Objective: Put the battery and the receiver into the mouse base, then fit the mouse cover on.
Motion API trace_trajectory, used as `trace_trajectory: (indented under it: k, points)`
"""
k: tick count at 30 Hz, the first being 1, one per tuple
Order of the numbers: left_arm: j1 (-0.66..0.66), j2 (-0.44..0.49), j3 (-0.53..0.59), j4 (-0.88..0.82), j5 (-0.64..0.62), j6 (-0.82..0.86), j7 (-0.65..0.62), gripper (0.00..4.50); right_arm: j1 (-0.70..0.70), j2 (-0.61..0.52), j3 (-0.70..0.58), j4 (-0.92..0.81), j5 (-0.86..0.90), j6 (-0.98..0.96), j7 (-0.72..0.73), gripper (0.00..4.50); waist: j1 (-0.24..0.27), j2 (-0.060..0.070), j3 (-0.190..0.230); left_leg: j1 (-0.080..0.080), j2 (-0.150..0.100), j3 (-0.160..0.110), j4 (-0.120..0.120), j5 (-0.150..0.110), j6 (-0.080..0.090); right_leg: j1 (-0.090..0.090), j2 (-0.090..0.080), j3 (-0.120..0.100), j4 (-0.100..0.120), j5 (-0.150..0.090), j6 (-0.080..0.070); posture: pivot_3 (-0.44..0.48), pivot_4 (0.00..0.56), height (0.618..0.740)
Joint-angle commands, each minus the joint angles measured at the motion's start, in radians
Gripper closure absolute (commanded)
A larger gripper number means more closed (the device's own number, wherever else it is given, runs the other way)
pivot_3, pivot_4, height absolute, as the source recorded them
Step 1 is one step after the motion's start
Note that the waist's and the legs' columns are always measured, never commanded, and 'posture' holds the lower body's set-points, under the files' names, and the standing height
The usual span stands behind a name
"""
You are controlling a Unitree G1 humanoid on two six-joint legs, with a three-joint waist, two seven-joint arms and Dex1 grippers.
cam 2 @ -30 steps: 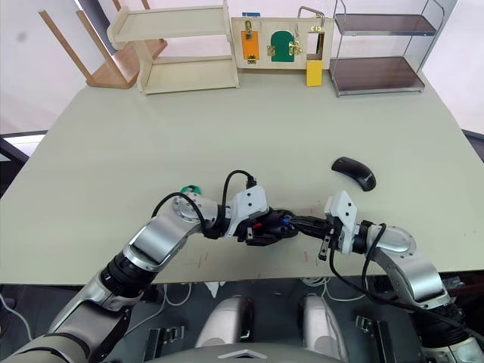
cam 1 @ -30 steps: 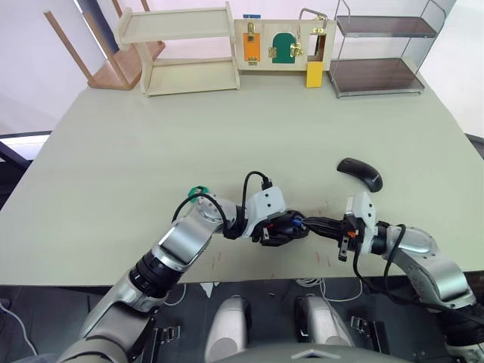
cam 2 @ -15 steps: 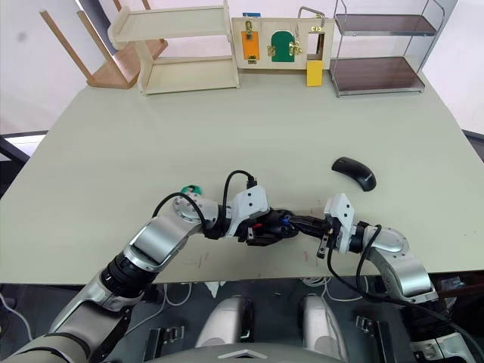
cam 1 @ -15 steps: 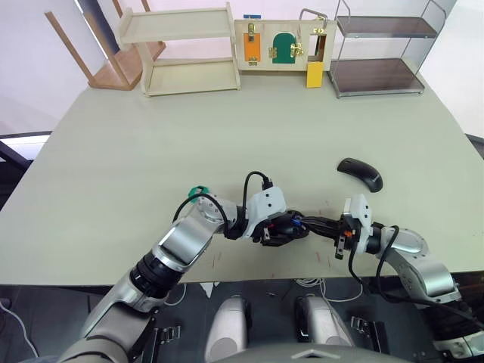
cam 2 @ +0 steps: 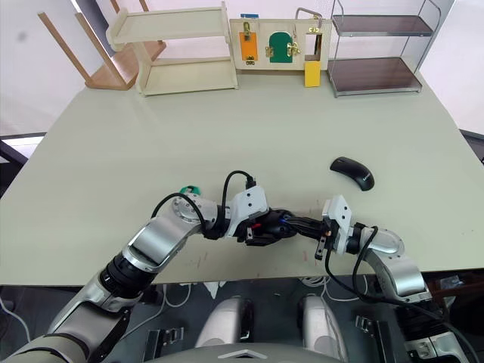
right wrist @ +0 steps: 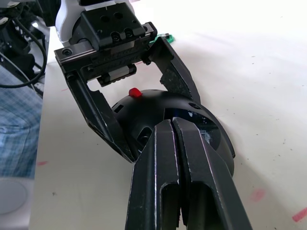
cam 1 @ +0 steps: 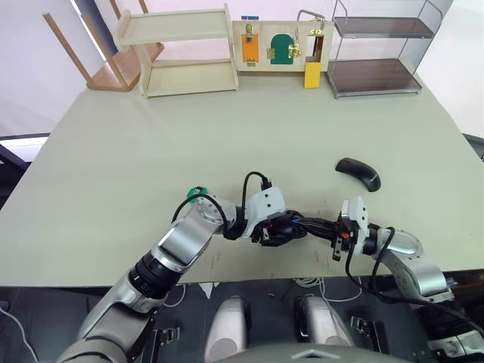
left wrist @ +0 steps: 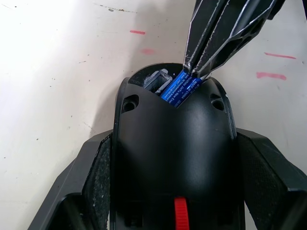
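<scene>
The small blue cylindrical battery (left wrist: 181,89) lies tilted in the open bay at the right-hand end of the palm-sized black oval mouse base (left wrist: 173,158), which sits on the pale green table (cam 1: 227,136) near its front edge. Beside the battery a small grey part shows in the bay; whether that is the receiver cannot be told. The left end effector (left wrist: 173,191) grips the mouse base, one padded finger on each flank. The right end effector (left wrist: 201,72) has its two fingers pressed together, tips touching the battery's outer end.

Compared with a second ago the right forearm has drawn in closer to the base, while the left grip and the base sit as they did. This reads as the battery being pushed down into its slot, not yet fully seated.

The smooth glossy black curved mouse cover (cam 1: 359,173) lies further back and right, well apart.
</scene>
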Motion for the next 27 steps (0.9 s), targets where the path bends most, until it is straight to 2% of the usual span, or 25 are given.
trace_trajectory:
  k: [1,14,24,27]
  points:
    - [0.023,-0.006,-0.024,0.001,-0.008,0.037,0.003,1.48,0.015,-0.005,0.029,0.067,-0.045,0.005,0.009,4.48,0.000,0.000,-0.001,0.000,0.000,0.000,0.000,0.000,0.000,0.000,0.000,0.000,0.000,0.000,0.000,0.000,0.150,0.740]
    - [0.032,0.007,-0.028,-0.004,-0.004,0.040,0.012,1.48,-0.022,0.033,0.072,0.186,-0.089,-0.043,0.039,4.48,-0.004,-0.004,-0.009,0.004,0.001,0.000,0.000,0.000,0.000,0.002,0.002,0.002,0.002,0.000,0.000,0.000,0.150,0.740]
    - [0.020,0.000,-0.029,0.020,0.003,0.020,0.011,1.48,-0.029,0.006,0.010,0.146,-0.111,-0.100,-0.008,4.48,-0.003,-0.003,-0.010,0.005,0.001,0.001,0.000,0.000,0.000,0.002,0.002,0.002,0.002,0.000,0.000,0.000,0.150,0.740]
    - [0.018,-0.001,-0.029,0.023,0.003,0.017,0.010,1.48,-0.009,-0.017,-0.026,0.078,-0.058,-0.092,0.012,4.48,-0.002,-0.003,-0.010,0.004,0.001,0.001,0.000,0.000,0.000,0.002,0.002,0.002,0.002,0.000,0.000,0.000,0.150,0.740]
